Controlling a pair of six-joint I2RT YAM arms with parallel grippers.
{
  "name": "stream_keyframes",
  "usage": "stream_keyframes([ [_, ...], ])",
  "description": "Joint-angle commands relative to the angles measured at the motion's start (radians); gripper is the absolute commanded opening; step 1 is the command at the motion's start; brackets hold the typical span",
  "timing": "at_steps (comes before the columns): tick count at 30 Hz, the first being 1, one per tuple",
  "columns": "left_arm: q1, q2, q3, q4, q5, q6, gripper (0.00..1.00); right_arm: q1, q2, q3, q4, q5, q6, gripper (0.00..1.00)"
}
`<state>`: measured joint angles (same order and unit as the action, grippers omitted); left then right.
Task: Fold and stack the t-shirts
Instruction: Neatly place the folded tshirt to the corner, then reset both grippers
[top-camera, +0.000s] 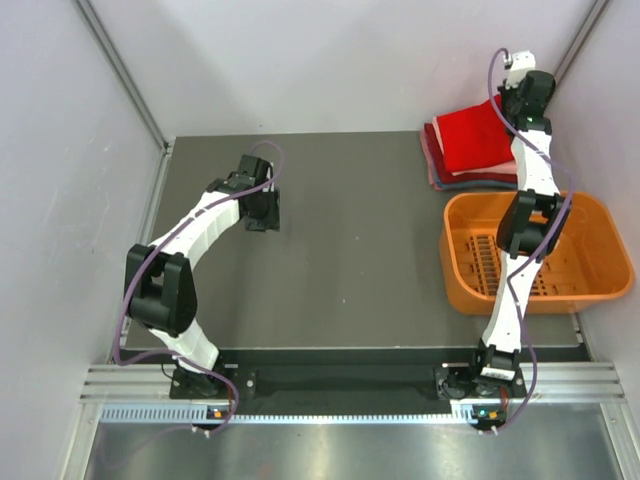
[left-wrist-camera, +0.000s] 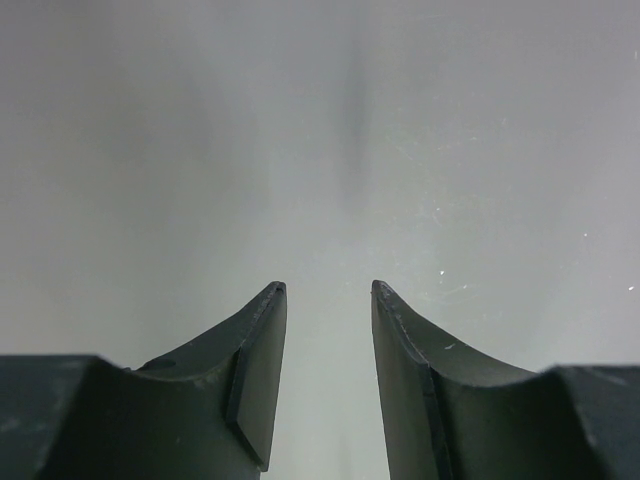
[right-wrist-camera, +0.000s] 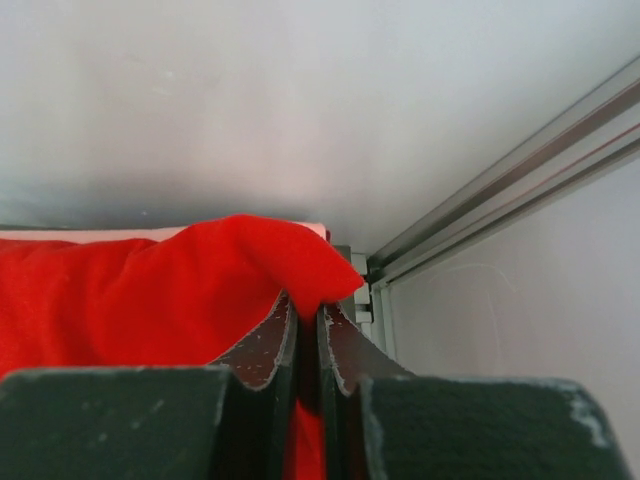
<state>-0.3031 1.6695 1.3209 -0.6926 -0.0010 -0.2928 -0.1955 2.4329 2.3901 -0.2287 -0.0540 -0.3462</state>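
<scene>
Bright red cloth was seen uppermost in the top external view. The bright red t-shirt (top-camera: 478, 135) lay on the stack of folded t-shirts (top-camera: 432, 155) at the far right corner of the counter (top-camera: 360, 250), just beyond the orange basket (top-camera: 458, 262). The right end effector (top-camera: 512, 104) was stretched over the basket to the stack's far right corner. The left end effector (top-camera: 264, 214) was held over bare counter, well apart from the cloth.

In the left wrist view, the left end effector (left-wrist-camera: 329, 288) was shown with its fingers parted about halfway. Nothing was held between them, and only a plain grey surface was seen beyond.

In the right wrist view, the right end effector (right-wrist-camera: 306, 304) was shown pinched tight on a raised corner of the bright red t-shirt (right-wrist-camera: 140, 300). The rest of that shirt was spread to the end effector's left, toward the counter's middle. The right arm was judged much the nearer, so any setting-down or smoothing would be expected from it.
</scene>
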Motion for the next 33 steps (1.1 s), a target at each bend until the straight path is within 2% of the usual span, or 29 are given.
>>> stream_keyframes([
  [1,-0.005,-0.002,0.017,0.025,-0.022,0.004,0.45,-0.012,-0.003,0.072,0.15,-0.049,0.033,0.08],
  [3,-0.01,-0.004,0.015,0.025,-0.022,0.006,0.45,-0.015,0.011,0.072,0.166,-0.024,0.056,0.22],
  [5,-0.011,-0.005,0.017,0.024,-0.031,0.006,0.45,-0.021,0.008,0.072,0.152,-0.018,0.09,0.26],
  [8,-0.013,-0.008,0.018,0.018,-0.033,0.007,0.46,-0.032,-0.038,0.035,0.14,0.02,0.156,0.43],
  [9,-0.016,-0.011,0.02,0.016,-0.034,0.009,0.46,-0.032,-0.054,0.015,0.14,0.031,0.18,0.52],
  [11,-0.021,-0.025,0.018,0.015,-0.043,0.011,0.46,-0.032,-0.104,-0.04,0.12,0.022,0.226,0.58],
  [14,-0.031,-0.047,0.018,0.015,-0.059,0.014,0.46,-0.032,-0.168,-0.071,0.057,0.049,0.292,0.59],
  [17,-0.053,-0.077,0.015,0.015,-0.062,0.014,0.46,-0.032,-0.263,-0.159,0.025,0.074,0.34,0.46],
  [18,-0.057,-0.086,0.017,0.016,-0.066,0.014,0.46,-0.032,-0.288,-0.195,0.023,0.069,0.361,0.37],
  [21,-0.065,-0.119,0.012,0.027,-0.065,0.015,0.46,-0.032,-0.394,-0.321,-0.021,0.014,0.432,0.24],
  [23,-0.067,-0.143,0.012,0.04,-0.031,0.018,0.46,-0.03,-0.48,-0.393,-0.09,-0.019,0.529,0.23],
  [26,-0.068,-0.191,0.008,0.073,0.09,0.017,0.46,0.007,-0.605,-0.459,-0.223,-0.101,0.641,0.25],
  [29,-0.068,-0.25,0.024,0.117,0.148,-0.009,0.47,0.115,-0.768,-0.521,-0.33,-0.046,0.636,0.32],
  [31,-0.068,-0.303,0.04,0.149,0.186,-0.026,0.47,0.145,-0.903,-0.656,-0.289,-0.163,0.692,0.45],
  [32,-0.068,-0.322,0.058,0.159,0.218,-0.034,0.47,0.148,-0.946,-0.705,-0.282,-0.296,0.713,0.52],
  [33,-0.068,-0.365,0.064,0.177,0.246,-0.037,0.49,0.162,-0.987,-0.777,-0.287,-0.325,0.728,0.55],
])
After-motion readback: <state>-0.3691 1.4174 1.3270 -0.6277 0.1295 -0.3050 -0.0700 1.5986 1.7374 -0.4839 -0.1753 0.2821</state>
